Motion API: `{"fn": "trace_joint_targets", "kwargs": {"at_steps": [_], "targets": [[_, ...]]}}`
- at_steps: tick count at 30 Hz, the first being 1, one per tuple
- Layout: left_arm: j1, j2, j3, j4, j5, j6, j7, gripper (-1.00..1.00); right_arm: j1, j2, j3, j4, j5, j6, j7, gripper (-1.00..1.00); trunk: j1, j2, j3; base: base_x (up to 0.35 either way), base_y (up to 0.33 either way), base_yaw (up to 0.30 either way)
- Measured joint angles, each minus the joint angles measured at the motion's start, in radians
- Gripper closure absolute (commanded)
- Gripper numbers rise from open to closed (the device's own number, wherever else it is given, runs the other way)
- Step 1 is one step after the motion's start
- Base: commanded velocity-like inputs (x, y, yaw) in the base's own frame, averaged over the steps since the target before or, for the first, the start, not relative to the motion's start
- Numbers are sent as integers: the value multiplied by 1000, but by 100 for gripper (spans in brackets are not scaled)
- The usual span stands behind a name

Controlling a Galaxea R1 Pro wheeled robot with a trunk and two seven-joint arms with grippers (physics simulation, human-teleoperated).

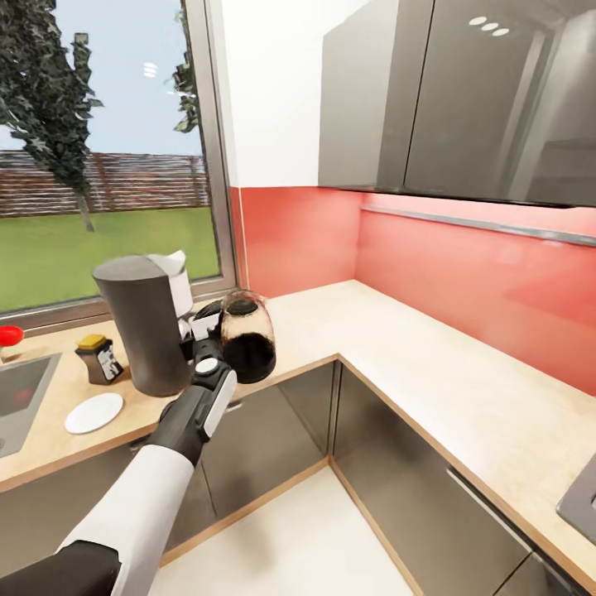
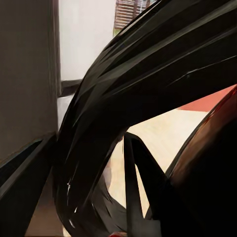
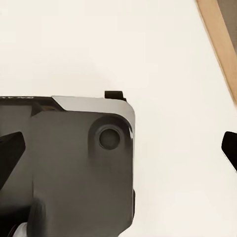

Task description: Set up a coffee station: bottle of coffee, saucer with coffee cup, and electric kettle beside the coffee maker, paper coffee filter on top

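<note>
Our left gripper (image 1: 207, 331) grips the electric kettle (image 1: 246, 335) by its loop handle – at the worktop's (image 1: 430, 372) front edge, beside the coffee maker (image 1: 149, 331). Glass body: likely heavy, fragile – the handle seems safest. Right jaws: open, empty.

A steel sink basin (image 1: 21, 397) is set at the counter's far left end. A small red-capped item (image 1: 10, 335) stands just behind the sink, beneath the large window (image 1: 99, 149).

Coffee maker (image 1: 145, 323) crowds electric kettle (image 1: 246, 335) leftward; countertop (image 1: 430, 372) rightward open.
</note>
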Motion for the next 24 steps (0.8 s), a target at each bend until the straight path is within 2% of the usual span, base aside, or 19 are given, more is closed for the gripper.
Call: {"fn": "trace_joint_targets", "kwargs": {"at_steps": [7, 17, 24], "targets": [[0, 0, 0, 0, 1, 0, 0, 100, 0, -1, 0, 0, 0, 0, 0, -100, 0, 0, 0, 303, 0, 0], [15, 0, 2, 0, 0, -3, -1, 100, 0, -1, 0, 0, 0, 0, 0, -100, 0, 0, 0, 188, 0, 0], [16, 0, 2, 13, 2, -30, -1, 100, 0, -1, 0, 0, 0, 0, 0, -100, 1, 0, 0, 63, 0, 0]]}}
